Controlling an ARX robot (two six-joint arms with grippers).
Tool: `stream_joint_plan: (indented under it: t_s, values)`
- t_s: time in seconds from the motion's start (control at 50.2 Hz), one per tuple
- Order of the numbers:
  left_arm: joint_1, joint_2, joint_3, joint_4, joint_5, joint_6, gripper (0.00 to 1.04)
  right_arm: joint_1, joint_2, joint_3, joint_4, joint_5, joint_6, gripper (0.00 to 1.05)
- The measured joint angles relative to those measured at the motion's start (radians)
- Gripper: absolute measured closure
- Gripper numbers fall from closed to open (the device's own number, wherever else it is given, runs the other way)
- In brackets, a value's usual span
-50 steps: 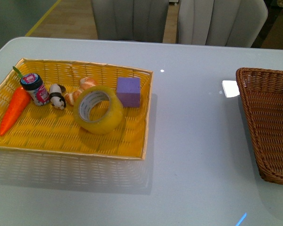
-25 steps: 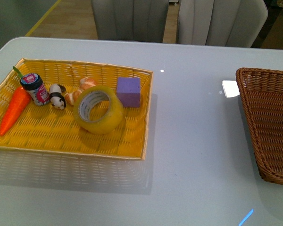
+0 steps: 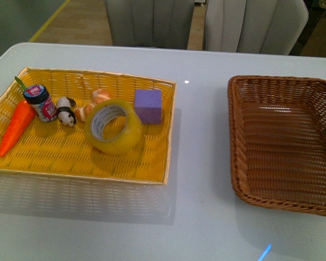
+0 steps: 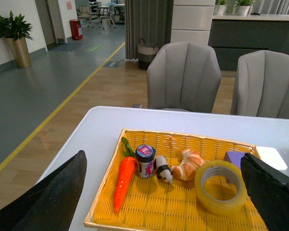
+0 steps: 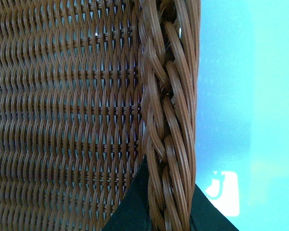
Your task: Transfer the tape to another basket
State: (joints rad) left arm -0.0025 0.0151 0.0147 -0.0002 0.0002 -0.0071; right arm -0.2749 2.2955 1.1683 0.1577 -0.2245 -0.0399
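White and glossy, the table (image 3: 206,163) reflects the ceiling lights. Two grey padded chairs (image 3: 146,22) stand behind it.

A flat, bright yellow woven tray (image 3: 76,175) with a low rim lies on the table. The tape (image 3: 126,136) rests inside the tray, in its right half. It is a thick roll of see-through yellow tape with a white core, tilted so that its hole faces up and toward the camera.

Just beside the roll, in the tray's far right corner, sits a matte purple cube (image 3: 148,105). A small golden pastry (image 3: 92,104), a black and white toy panda (image 3: 66,111), a little jar (image 3: 41,101) with a dark lid and a smooth orange carrot (image 3: 16,128) run toward the tray's left side.

The basket (image 3: 236,136) stands to the right of the tray, apart from it, with bare table between them. It is dark brown wicker, rectangular, with rounded corners, raised sides and a braided rim.

The left end effector (image 4: 164,154) is spread wide, its two dark fingers far apart and holding nothing. The right end effector (image 5: 168,211) is closed on the basket's braided rim, with a dark finger on each side of it.
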Motion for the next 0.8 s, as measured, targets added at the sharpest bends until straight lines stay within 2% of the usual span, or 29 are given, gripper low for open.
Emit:
stream_joint_plan:
  t_s: [0.199,0.418,0.578,0.717,0.797]
  values:
    - [0.000,0.000,0.000,0.000,0.000,0.000,0.09,0.113,0.000,-0.034,0.026,0.000,0.051,1.01]
    - [0.000,0.000,0.000,0.000,0.000,0.000,0.09,0.164,0.000,-0.034,0.037,0.003,0.083,1.01]
    - [0.000,0.000,0.000,0.000,0.000,0.000,0.09,0.164,0.000,-0.037,0.045,0.010,0.089,0.76]
    - [0.000,0.000,0.000,0.000,0.000,0.000,0.09,0.114,-0.041,-0.080,0.089,0.003,0.084,0.45]
    - [0.000,0.000,0.000,0.000,0.000,0.000,0.09,0.079,-0.102,-0.126,0.130,0.003,0.066,0.31]
